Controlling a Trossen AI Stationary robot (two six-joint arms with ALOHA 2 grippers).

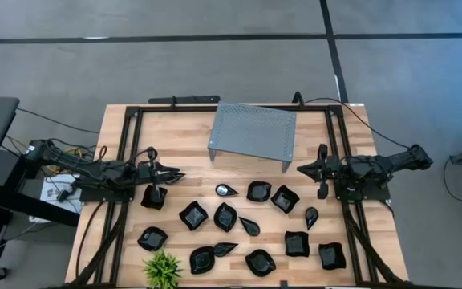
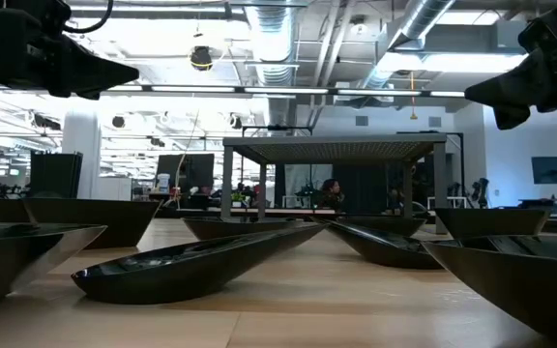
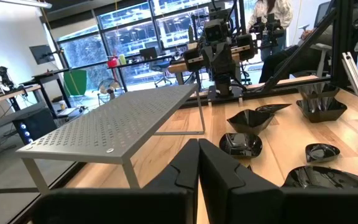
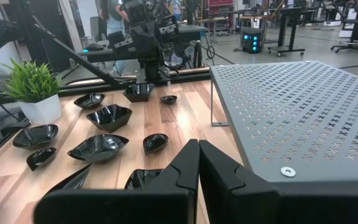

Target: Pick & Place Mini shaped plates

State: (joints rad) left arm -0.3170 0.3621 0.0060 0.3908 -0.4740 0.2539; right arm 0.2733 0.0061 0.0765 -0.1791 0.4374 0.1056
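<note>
Glossy black mini shaped plates (image 1: 225,217) dot grainy wooden table (image 1: 191,132).

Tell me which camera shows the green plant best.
The right wrist view: the plant stands whole in its white pot beside black plates. The high view shows only its leaves from above. The low and left wrist views miss it.

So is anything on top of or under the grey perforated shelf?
Nothing sits on the shelf: its top is bare in the high and both wrist views. Under it, the low view shows only bare table and no mini shaped plates; they all lie on the table in front.
</note>
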